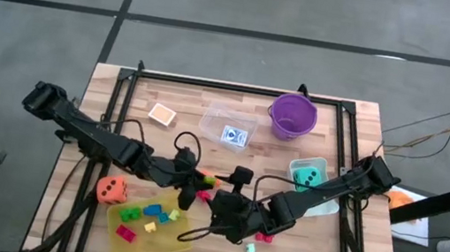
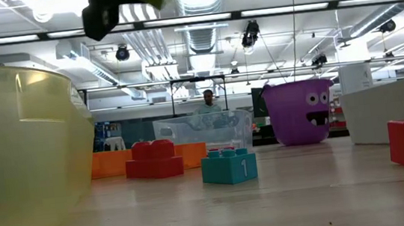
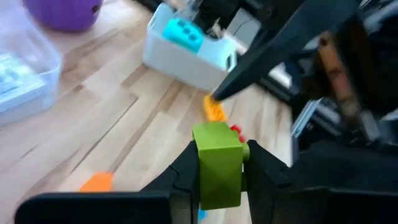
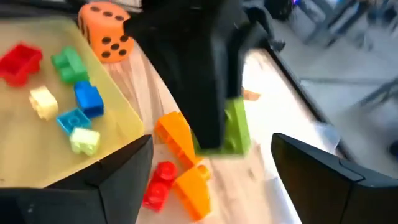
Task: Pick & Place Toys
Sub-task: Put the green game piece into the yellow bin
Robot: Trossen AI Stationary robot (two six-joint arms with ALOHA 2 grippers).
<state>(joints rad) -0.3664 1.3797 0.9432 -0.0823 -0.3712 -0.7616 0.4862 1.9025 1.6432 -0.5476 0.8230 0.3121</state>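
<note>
Your left gripper (image 3: 219, 171) clamps a green brick (image 3: 217, 163) between its fingers above the middle of the tabletop (image 1: 184, 102), a grip only the left wrist view shows plainly. From the right wrist view you see the same green brick (image 4: 235, 127) held by the dark left claw, with orange wedge pieces (image 4: 186, 162) and a red brick (image 4: 158, 183) lying on the wood below it.

Your right gripper (image 4: 211, 171) stands with fingers spread wide and empty, just beside the left one high above the tabletop.

The flat yellow tray (image 1: 182, 231) sits at the front left, carrying red, green, blue and pale yellow bricks; the orange die (image 1: 112, 189) rests just beside its left corner. The teal die (image 1: 311, 174) lies in a pale tub (image 1: 325, 204) near the right edge.

The low view alone lets you read a raised "1" on a teal brick (image 2: 229, 166), and a cartoon face on the purple bucket (image 2: 301, 111) at the back right. Beside the bucket stands a clear plastic tub (image 1: 227, 125) holding a card pack (image 1: 233, 134); another small pack (image 1: 161, 115) lies to its left. A person (image 2: 208, 101) stands far behind the table.
</note>
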